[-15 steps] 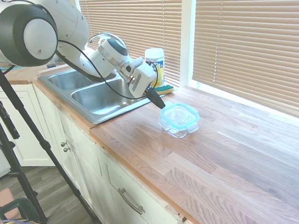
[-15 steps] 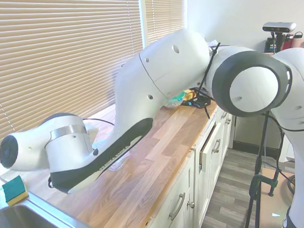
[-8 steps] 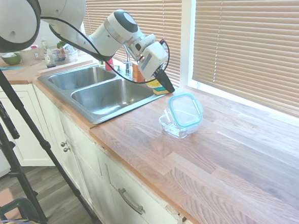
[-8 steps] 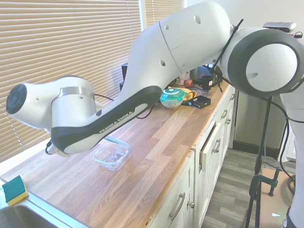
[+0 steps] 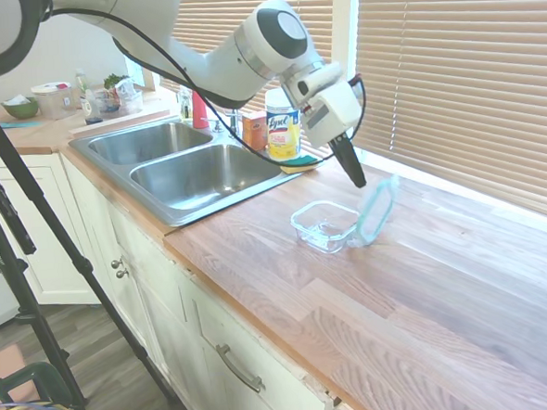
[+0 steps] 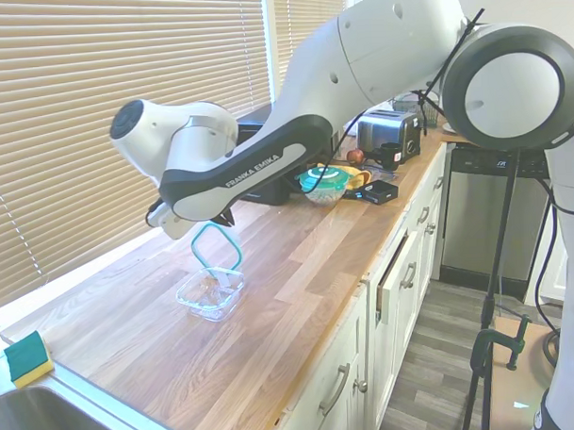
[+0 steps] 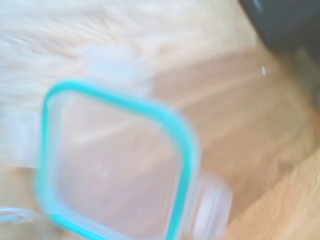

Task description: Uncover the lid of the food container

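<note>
A teal-rimmed lid (image 5: 378, 210) stands on edge, tilted, leaning against the side of the food container (image 5: 326, 225) that faces away from the sink (image 5: 173, 165), its lower edge at the wooden surface (image 5: 446, 287). The clear dish sits open around the middle of the surface's depth, a little way along from the sink end. The white arm's gripper (image 5: 353, 170) hangs just above the lid's upper rim; its dark jaws taper to a point in the first exterior view, apparently drawn together, and no contact with the lid can be made out. From the opposite side, the lid (image 6: 217, 248) rises upright behind the container (image 6: 210, 293), with the gripper (image 6: 223, 217) close over it. The wrist view, heavily blurred, shows the lid (image 7: 115, 165) over wood grain. A yellow-labelled Lysol canister (image 5: 283, 125) stands by the blinds (image 5: 460, 73) behind the sink, beside a green-and-yellow sponge (image 6: 28, 359).
</note>
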Robot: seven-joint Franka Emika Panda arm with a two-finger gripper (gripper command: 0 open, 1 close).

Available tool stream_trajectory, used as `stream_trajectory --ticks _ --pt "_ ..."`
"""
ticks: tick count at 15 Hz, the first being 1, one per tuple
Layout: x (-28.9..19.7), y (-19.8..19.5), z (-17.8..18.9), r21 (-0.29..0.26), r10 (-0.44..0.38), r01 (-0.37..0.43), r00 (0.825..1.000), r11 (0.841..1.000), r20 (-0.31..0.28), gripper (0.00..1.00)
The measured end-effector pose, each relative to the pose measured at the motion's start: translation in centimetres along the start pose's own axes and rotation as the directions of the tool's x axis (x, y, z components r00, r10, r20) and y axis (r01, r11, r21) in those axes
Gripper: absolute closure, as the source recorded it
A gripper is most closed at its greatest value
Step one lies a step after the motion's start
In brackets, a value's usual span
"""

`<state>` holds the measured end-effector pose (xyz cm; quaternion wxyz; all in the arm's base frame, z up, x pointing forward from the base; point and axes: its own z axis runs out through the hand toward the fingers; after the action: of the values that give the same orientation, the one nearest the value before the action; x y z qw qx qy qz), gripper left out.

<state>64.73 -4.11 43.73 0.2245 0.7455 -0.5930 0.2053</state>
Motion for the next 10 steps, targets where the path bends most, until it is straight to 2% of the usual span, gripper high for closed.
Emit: stream_trajectory --ticks 4,6,9,10 --pt "0.4 2.1 4.6 -0.03 0.004 -0.003 0.999 1.0 0.051 1.0" --pt "-0.3 2.2 4.8 0.015 -0.004 0.003 0.997 1.0 0.083 1.0" --pt "0.1 2.9 2.3 0.112 0.012 -0.032 0.985 0.993 0.173 1.0" --pt "0.5 3.3 1.3 0.137 0.016 -0.044 0.979 0.99 0.204 0.0"
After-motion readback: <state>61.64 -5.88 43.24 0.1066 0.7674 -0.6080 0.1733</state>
